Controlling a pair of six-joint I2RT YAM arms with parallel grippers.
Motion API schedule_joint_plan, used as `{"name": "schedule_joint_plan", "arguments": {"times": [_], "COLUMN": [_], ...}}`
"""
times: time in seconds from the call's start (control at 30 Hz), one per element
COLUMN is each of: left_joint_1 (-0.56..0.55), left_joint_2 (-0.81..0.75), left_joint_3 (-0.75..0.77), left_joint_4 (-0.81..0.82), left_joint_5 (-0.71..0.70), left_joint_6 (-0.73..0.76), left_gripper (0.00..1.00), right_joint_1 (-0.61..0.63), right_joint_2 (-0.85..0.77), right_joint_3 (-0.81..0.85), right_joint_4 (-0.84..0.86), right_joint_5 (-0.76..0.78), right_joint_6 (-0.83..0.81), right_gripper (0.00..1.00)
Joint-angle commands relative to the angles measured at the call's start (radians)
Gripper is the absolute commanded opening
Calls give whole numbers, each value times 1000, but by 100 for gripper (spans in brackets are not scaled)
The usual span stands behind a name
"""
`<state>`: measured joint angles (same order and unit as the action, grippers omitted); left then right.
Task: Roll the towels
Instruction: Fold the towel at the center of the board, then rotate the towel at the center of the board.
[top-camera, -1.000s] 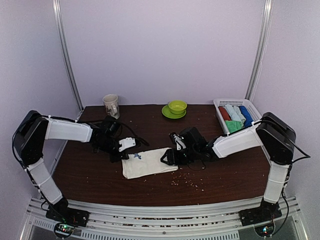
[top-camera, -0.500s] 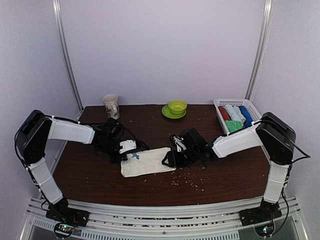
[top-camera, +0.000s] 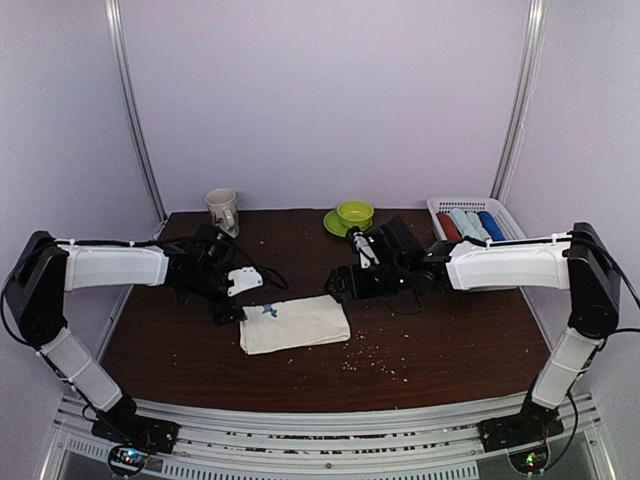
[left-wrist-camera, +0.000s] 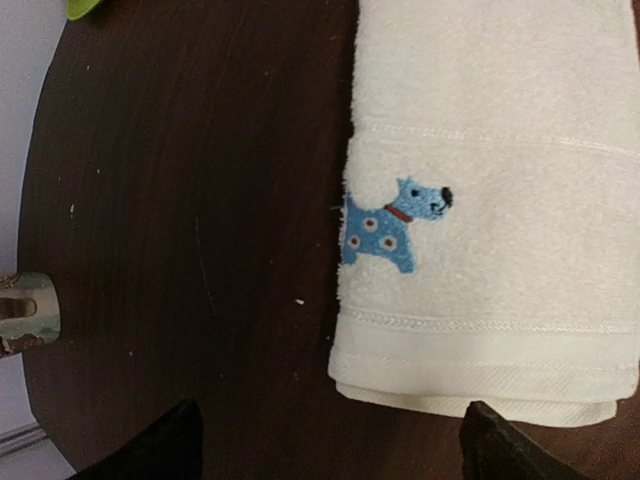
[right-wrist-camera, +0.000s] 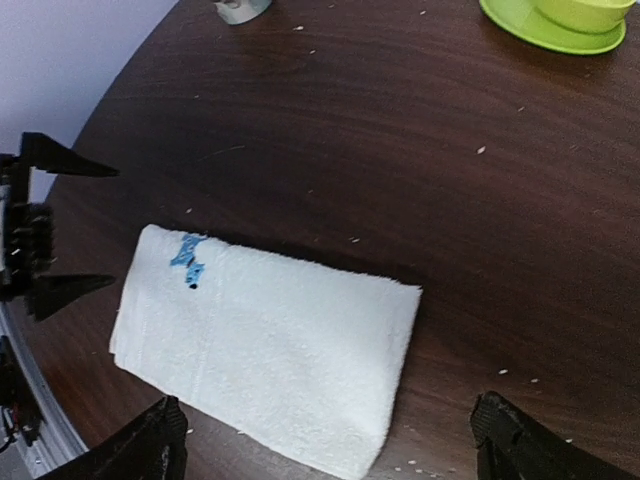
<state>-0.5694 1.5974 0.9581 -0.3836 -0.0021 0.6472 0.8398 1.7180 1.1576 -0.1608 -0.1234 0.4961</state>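
A cream-white towel (top-camera: 295, 323) lies folded flat on the dark table, a small blue dog stitched near its left end (left-wrist-camera: 390, 225). My left gripper (top-camera: 234, 297) hovers open just off that left end; in the left wrist view its fingertips (left-wrist-camera: 172, 440) straddle the towel's hem (left-wrist-camera: 480, 375) without touching. My right gripper (top-camera: 340, 287) is open above and behind the towel's right end. In the right wrist view the whole towel (right-wrist-camera: 270, 350) shows between and beyond the spread fingertips (right-wrist-camera: 512, 440), free of both grippers.
A white basket (top-camera: 438, 208) at the back right holds red, pale blue and dark blue rolls. A green bowl on a saucer (top-camera: 352, 214) and a mug (top-camera: 222, 210) stand at the back. Crumbs dot the table in front of the towel.
Both grippers have opened and let go of the towel. The right arm has lifted back away from it; the left has drawn slightly left. The towel now lies flat, folded.
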Motion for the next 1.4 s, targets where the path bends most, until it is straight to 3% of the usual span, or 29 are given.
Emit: {"name": "schedule_joint_plan", "arguments": {"times": [0.0, 0.13, 0.33, 0.57, 0.7, 1.07, 1.37], "left_joint_1": [-28, -71, -148, -149, -150, -149, -149], "left_joint_2": [-96, -136, -98, -85, -114, -168, -246], "left_joint_3": [-44, -79, -116, -147, -167, -245, -294], "left_joint_4": [-35, -35, -38, -74, -56, 106, 174], "left_joint_5": [169, 249, 248, 293, 263, 86, 39], "left_joint_6": [54, 94, 119, 152, 136, 77, 81], "left_gripper": [97, 98, 98, 94, 97, 98, 98], "right_joint_1": [1, 0, 6, 21, 21, 23, 74], "right_joint_2": [47, 160, 297, 369, 400, 407, 254], "right_joint_3": [109, 223, 364, 394, 411, 350, 125], "right_joint_4": [-159, -216, -253, -271, -306, -379, -385], "right_joint_5": [312, 428, 420, 407, 408, 493, 433], "right_joint_6": [-108, -158, -231, -287, -301, -261, -196], "right_gripper": [100, 100, 100, 100, 100, 100, 100]}}
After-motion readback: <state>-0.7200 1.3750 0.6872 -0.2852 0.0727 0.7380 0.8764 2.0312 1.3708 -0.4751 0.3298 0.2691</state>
